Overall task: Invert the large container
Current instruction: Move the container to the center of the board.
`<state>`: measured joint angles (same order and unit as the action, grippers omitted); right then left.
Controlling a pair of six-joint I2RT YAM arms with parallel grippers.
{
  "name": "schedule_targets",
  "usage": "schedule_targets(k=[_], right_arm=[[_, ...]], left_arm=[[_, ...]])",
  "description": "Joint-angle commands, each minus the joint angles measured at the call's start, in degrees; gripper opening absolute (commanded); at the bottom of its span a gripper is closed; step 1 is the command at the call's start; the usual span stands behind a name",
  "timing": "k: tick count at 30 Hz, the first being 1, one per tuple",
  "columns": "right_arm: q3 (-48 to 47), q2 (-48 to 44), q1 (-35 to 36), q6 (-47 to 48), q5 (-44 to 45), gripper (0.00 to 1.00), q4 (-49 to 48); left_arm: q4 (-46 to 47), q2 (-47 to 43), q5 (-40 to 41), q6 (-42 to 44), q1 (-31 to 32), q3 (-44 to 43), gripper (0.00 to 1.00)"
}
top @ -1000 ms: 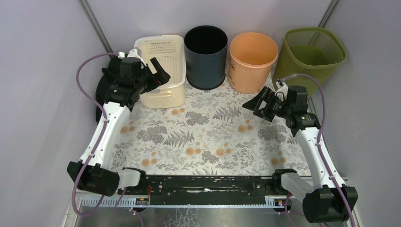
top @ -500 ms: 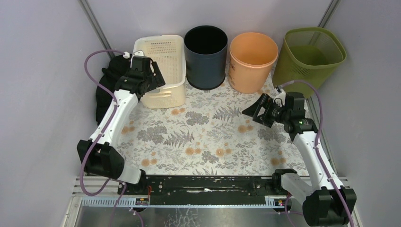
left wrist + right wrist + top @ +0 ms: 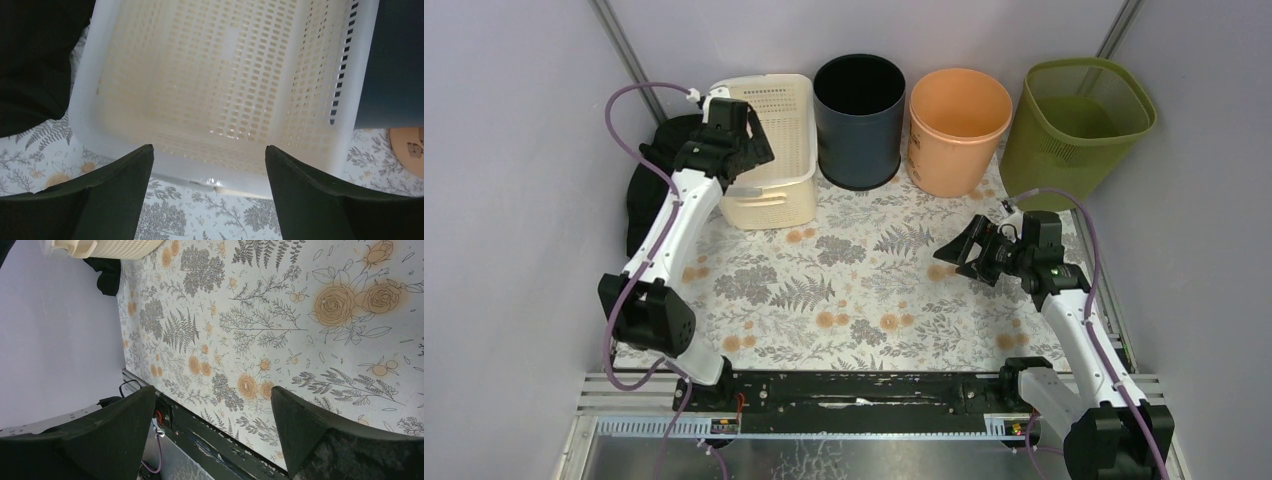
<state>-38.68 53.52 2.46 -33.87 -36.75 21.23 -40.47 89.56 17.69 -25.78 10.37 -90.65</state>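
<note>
- Table (image 3: 864, 300): four containers stand mouth up in a row along its far edge, before the back wall.
- Slotted basket (image 3: 776, 115): leftmost in the row.
- First round bin (image 3: 859, 125): just beside the basket, on its right.
- Second round bin (image 3: 959, 135): just beside the first round bin, on its right.
- Mesh bin (image 3: 1079, 125): rightmost, in the far right corner, near the second round bin.
- Cloth heap (image 3: 639, 195): on the table, between the basket and the left wall.
- Left gripper (image 3: 752, 155): above the basket's near-left part, over its mouth.
- Right gripper (image 3: 964, 248): above the table's right part, in front of the second round bin and the mesh bin, apart from both.
- Rail (image 3: 864, 388): along the table's near edge, one arm base at each end.
</note>
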Motion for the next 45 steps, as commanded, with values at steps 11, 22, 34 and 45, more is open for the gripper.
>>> schedule_targets(k=[11, 22, 34, 45], right_arm=[[1.74, -3.67, -0.18, 0.25, -1.55, 0.92, -1.03], [4.86, -5.61, -0.19, -0.99, -2.12, 0.92, -2.06], [5.95, -6.78, -0.17, -1.51, -2.62, 0.92, -2.6], [5.6, -7.02, -0.17, -0.4, -2.62, 0.92, -0.85]], left_arm=[[-0.47, 15.86, 1.11, 3.56, 0.14, -1.16, 0.93], [-0.73, 2.72, -2.14, 1.69, 1.93, 16.73, 0.81], [-5.29, -10.42, -1.96, -5.5, 16.19, 29.6, 0.8], [-8.01, -12.22, 1.12, -18.3, 36.43, 32.94, 0.77]])
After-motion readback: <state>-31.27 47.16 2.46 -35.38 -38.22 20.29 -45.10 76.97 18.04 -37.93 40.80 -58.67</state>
